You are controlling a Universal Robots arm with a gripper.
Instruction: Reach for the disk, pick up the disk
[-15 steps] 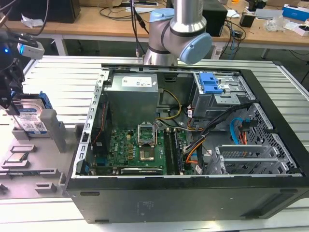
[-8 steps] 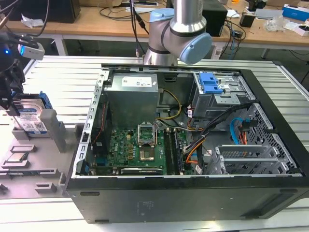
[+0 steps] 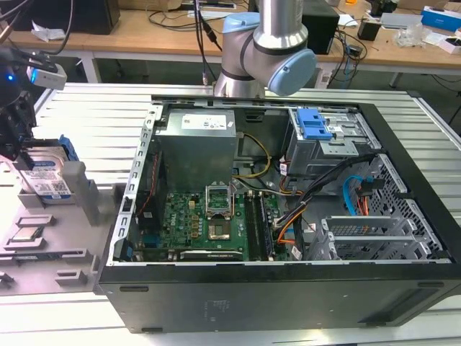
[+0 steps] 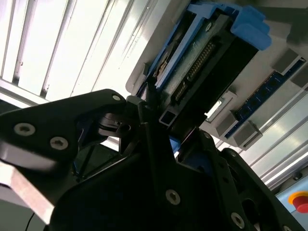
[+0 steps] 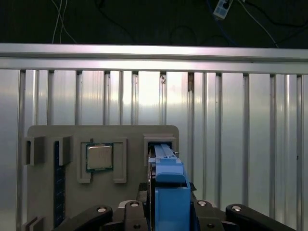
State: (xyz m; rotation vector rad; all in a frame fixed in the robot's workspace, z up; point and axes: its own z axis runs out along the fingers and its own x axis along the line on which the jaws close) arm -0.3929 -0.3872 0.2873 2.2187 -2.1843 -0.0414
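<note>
Black gripper (image 5: 169, 207) links sit closest to the lens in both wrist views. Between them runs the disk (image 5: 168, 190), stood on edge with one blue rail turned toward the first wrist camera. The jaws are drawn in against both flat sides of the disk, with no gap showing, so it is clamped. Its far end stands in a slot of a grey tray (image 5: 53, 132); whether it has risen at all from that slot cannot be told. A square silver chip (image 5: 99, 157) lies flat in a recess of the same tray, just beside the slot. The tray rests on a ribbed metal table (image 5: 240, 125). In the second wrist view the disk shows a dark face with a row of connector pins, blue rails along both long sides, and a red button (image 4: 299, 199) beyond the gripper body. In the exterior view the gripper hangs at the exterior view's left edge, directly over the tray, with the disk upright under it, its white-and-blue label facing the camera. To the exterior view's right of the tray lies an open case (image 3: 288, 295), its green board (image 3: 209, 223) exposed and a blue latch (image 3: 313, 124) on the drive cage at the back. Behind the case rises the arm (image 3: 266, 50).
</note>
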